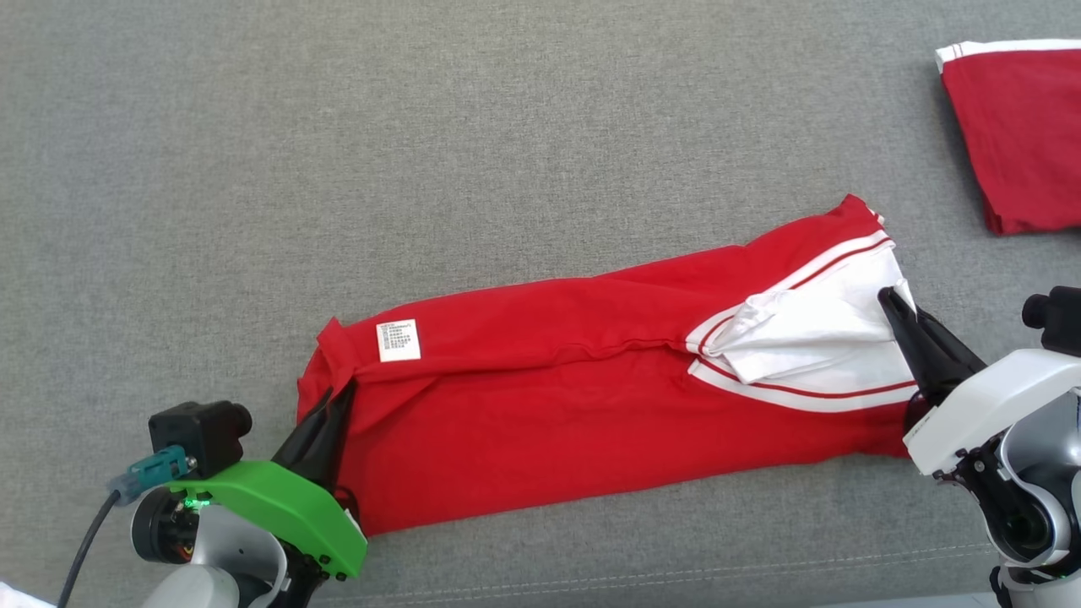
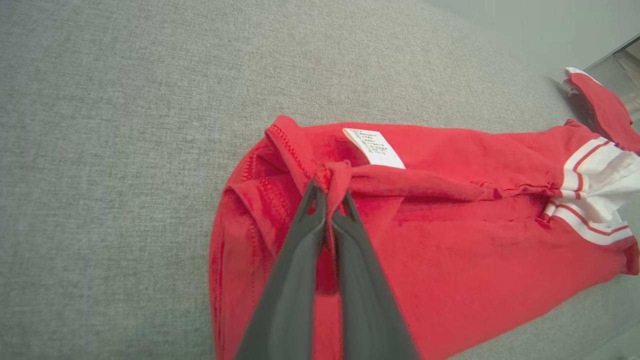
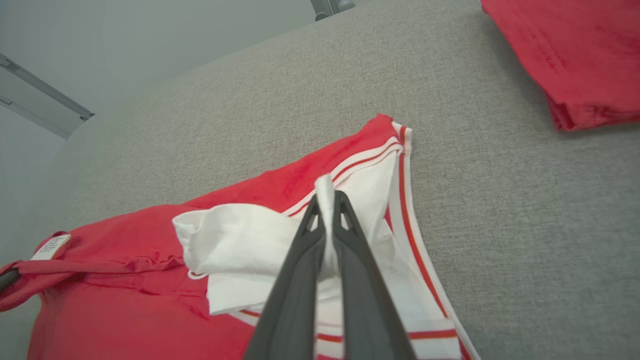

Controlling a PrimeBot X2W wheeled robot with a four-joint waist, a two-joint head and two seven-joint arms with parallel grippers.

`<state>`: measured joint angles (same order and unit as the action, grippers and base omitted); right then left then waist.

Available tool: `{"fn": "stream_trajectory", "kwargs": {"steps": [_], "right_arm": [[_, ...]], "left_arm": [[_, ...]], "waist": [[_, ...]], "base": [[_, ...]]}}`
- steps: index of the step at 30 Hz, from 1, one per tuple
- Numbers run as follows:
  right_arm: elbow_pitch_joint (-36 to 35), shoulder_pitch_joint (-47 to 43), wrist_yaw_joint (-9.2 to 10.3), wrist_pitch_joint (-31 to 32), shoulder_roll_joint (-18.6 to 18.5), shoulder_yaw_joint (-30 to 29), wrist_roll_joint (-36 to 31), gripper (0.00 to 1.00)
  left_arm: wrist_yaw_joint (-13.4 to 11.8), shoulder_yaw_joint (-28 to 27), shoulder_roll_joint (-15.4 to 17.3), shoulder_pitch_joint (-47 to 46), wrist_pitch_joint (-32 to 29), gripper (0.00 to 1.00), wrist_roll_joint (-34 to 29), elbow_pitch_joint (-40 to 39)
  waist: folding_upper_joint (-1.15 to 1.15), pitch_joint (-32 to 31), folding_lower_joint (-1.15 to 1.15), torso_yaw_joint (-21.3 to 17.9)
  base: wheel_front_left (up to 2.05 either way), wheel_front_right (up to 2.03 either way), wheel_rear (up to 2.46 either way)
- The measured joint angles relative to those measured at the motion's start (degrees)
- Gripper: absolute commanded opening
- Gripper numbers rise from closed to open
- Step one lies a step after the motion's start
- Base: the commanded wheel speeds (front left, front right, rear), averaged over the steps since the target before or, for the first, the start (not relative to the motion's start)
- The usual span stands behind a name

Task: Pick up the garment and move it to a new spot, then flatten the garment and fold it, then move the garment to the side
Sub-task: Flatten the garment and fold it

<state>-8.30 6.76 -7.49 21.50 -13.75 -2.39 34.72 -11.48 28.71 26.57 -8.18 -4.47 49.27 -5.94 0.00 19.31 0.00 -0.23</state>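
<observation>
Head view: a grey cloth-covered desk (image 1: 507,127) carries the red garment (image 1: 591,380) stretched across its middle. The left tool (image 1: 340,397), angled low, pinches its red end. The right tool (image 1: 888,297) pinches the white end. A folded cloth (image 1: 1013,135) lies at the far right.

Two red garments are lying on one grey fabric surface (image 1: 507,127): one long garment (image 1: 591,405) and one folded garment (image 1: 1022,135), which is sitting well apart beyond the long one's white-trimmed end. One white label (image 1: 398,340) is showing on the long garment. Two claws are pinching it: the left claw (image 1: 344,393) at its plain end, the right claw (image 1: 890,297) at its white-trimmed end.
</observation>
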Motion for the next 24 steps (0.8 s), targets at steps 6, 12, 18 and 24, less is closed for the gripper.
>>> {"fn": "stream_trajectory", "kwargs": {"steps": [6, 12, 18, 24], "right_arm": [[1.14, -0.01, 0.00, -0.67, -0.01, 0.51, 0.21, 0.00], [1.24, 0.01, 0.00, -0.76, -0.37, 0.30, 0.43, 0.00], [0.75, 0.01, 0.00, -0.66, -0.31, -0.02, 0.51, 0.00], [1.02, -0.11, 0.00, -0.15, 0.08, 0.07, 0.54, 0.00]], "left_arm": [[0.41, 0.78, 0.70, 0.00, -0.24, 0.00, -0.47, 0.69], [0.46, 0.05, 2.03, 0.36, -0.21, 0.00, -0.45, 0.77], [0.35, -1.49, 3.61, 0.41, -0.02, 0.00, -0.38, -0.45], [0.04, -0.87, 4.26, 0.43, -0.99, 0.00, -0.27, -1.05]], "waist": [[0.00, 0.01, 0.00, -0.60], [0.00, -0.15, 0.00, -0.81], [0.00, -0.37, 0.00, -0.70], [0.00, -0.24, 0.00, -0.75]], "base": [[0.00, 0.00, 0.00], [0.00, 0.00, 0.00], [0.00, 0.00, 0.00], [0.00, 0.00, 0.00]]}}
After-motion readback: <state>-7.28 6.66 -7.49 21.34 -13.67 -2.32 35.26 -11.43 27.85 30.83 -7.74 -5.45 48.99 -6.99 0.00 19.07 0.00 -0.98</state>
